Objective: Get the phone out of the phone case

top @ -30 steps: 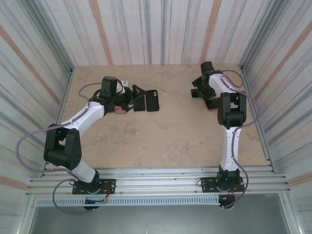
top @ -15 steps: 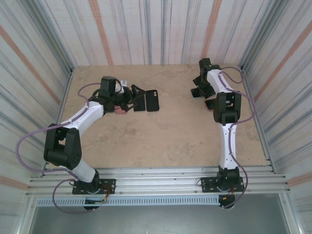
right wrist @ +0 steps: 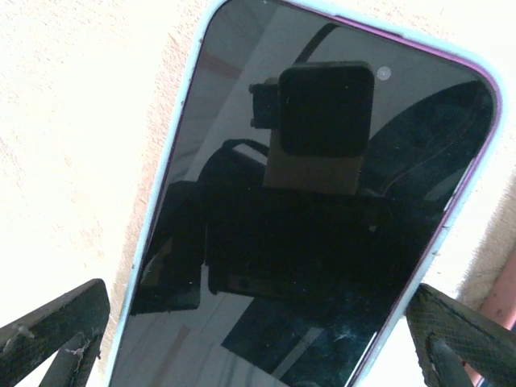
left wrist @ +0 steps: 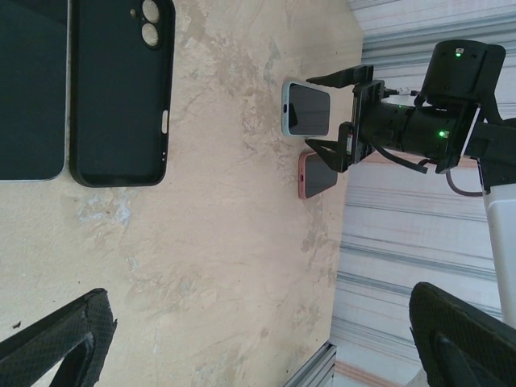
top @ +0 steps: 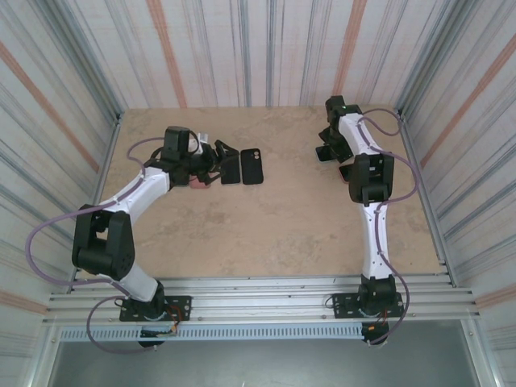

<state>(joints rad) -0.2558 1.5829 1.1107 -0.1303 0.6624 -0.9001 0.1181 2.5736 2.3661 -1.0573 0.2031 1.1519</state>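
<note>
Black phone (top: 230, 168) and its empty black case (top: 252, 168) lie side by side near the far edge of the counter (top: 266, 234), left of middle, so that one looks done to me. Left tool (top: 216, 161) sits just beside them, fingers spread, holding nothing. Over toward the far-right corner, the right arm has shifted only a little in the last second. Now the right tool (right wrist: 258, 334) hangs wide open right over the blue-cased phone (right wrist: 314, 201), screen up, one finger either side. A pink-cased phone (left wrist: 317, 173) lies just beside it. My guess: blue one's next, and it's fully in its case.
</note>
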